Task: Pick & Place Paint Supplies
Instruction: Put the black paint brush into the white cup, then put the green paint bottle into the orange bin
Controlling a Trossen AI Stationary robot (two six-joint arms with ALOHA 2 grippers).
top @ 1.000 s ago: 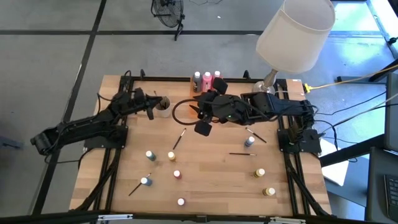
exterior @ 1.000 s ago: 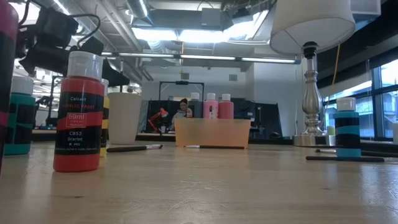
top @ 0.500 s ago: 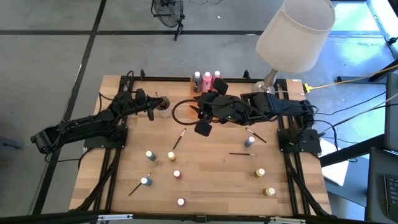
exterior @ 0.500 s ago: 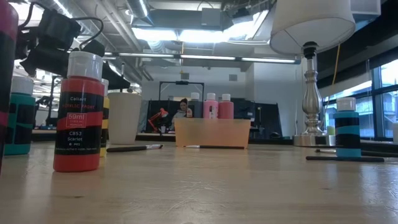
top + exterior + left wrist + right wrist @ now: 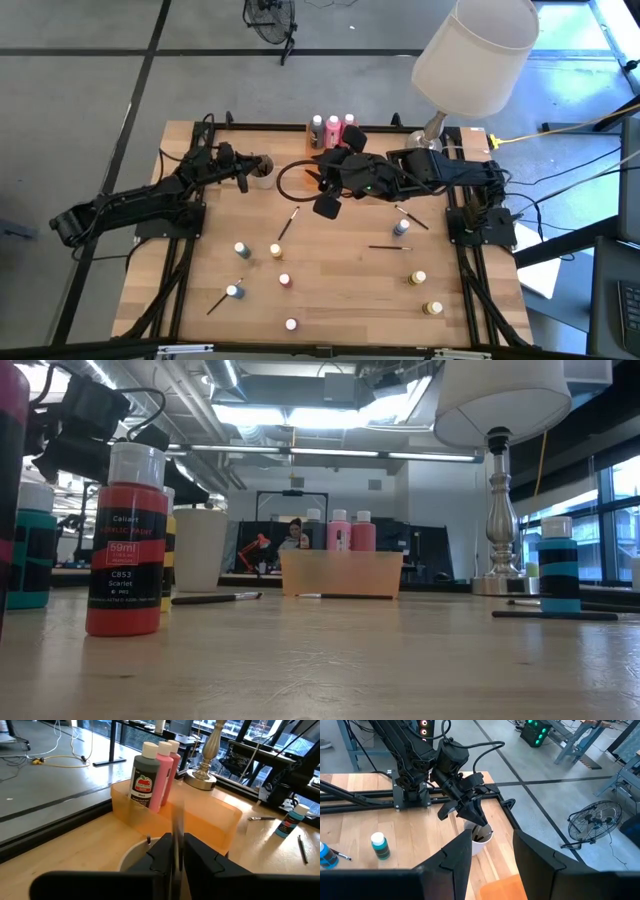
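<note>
Starting w/ your left gripper (image 5: 178, 840): it was already over the grey cup (image 5: 480, 840) a sec ago and still hangs directly above the rim, a thin paintbrush (image 5: 177, 820) standing upright btwn its fingers. Brush looks smeared, so you can't tell if the grip is on or just letting go; either way, probably the drop-in step for this brush. Just beyond that gripper sits the orange tray (image 5: 212, 815) w/ the squeeze bottles (image 5: 162, 767) at its far end, so little room fwd; lift straight up to exit. Your right gripper (image 5: 492, 854) hasn't moved: fingers apart, empty, hovering near the tray, facing the cup. Paint pots (image 5: 240, 249) and another brush (image 5: 289, 222) lie well apart on open table on the near side of both grippers, w/ plenty of room there, though the outermost pots sit near the table edge.
</note>
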